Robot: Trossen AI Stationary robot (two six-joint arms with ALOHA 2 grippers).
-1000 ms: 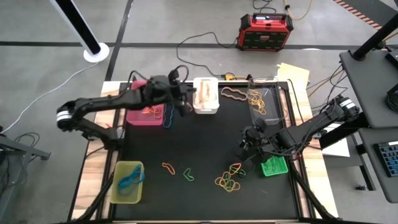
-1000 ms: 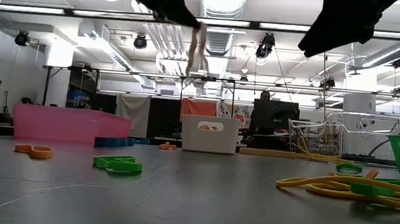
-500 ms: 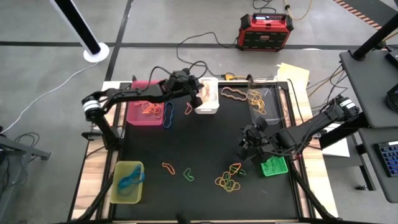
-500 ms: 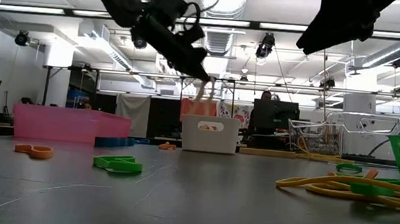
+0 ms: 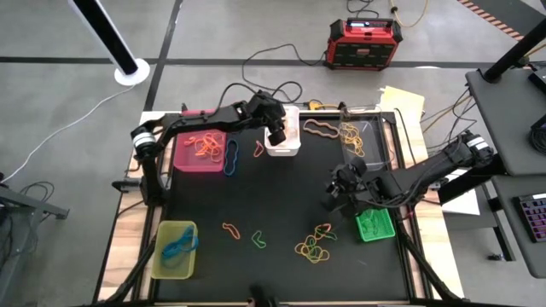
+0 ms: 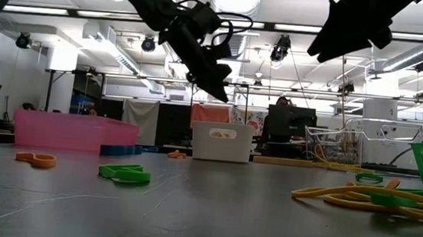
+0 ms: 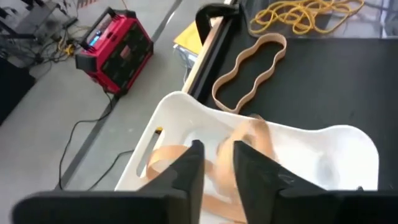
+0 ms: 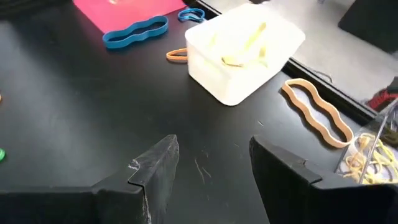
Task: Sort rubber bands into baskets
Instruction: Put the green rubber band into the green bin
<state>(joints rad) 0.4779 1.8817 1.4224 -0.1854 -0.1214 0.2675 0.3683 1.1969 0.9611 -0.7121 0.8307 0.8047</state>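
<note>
1. Rubber bands (image 5: 314, 247) lie loose on the black worktop (image 5: 281, 196), near the right pincer (image 5: 334, 197).
2. Left pincer (image 5: 278, 136) hangs over the white basket (image 5: 282, 131); its fingers stand slightly apart, with tan bands (image 7: 239, 149) in the basket beneath.
3. Right pincer is open and empty, just beside the green basket (image 5: 374, 225).
4. Pink basket (image 5: 200, 152) sits beside the left pincer.

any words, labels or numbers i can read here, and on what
None can be read.
Red power box: its small lit panel is too blurred to read.
White basket: the mark on its front in the low view is not legible.
Yellow paper: nothing legible shows.
</note>
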